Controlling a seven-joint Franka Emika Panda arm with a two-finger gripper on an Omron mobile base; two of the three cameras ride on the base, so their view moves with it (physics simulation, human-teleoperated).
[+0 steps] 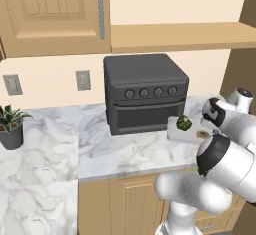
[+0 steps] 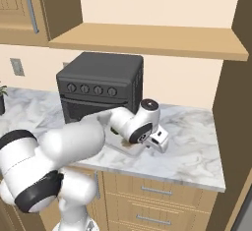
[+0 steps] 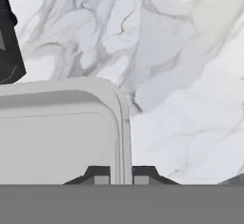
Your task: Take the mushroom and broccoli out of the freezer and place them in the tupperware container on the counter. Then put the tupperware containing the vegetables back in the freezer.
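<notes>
The pale tupperware container [image 1: 175, 135] lies on the marbled counter [image 1: 115, 149] in front of the black oven. Inside it sit the dark-green broccoli [image 1: 184, 123] and, to its right, the small tan mushroom [image 1: 202, 134]. In the hand view my gripper [image 3: 120, 175] is shut on the tupperware container [image 3: 57, 132], one fingertip [image 3: 97, 175] inside its side wall and the other outside. In the right base view my arm covers most of the tupperware container [image 2: 122, 150]. The freezer is out of view.
The black countertop oven [image 1: 145, 91] stands close behind the container. A potted plant [image 1: 11, 124] is at the far left. A wooden shelf [image 2: 147, 41] hangs overhead, and a tall wooden panel [image 2: 234, 127] bounds the counter [image 2: 192, 141] on the right. Drawers [image 2: 157, 195] lie below.
</notes>
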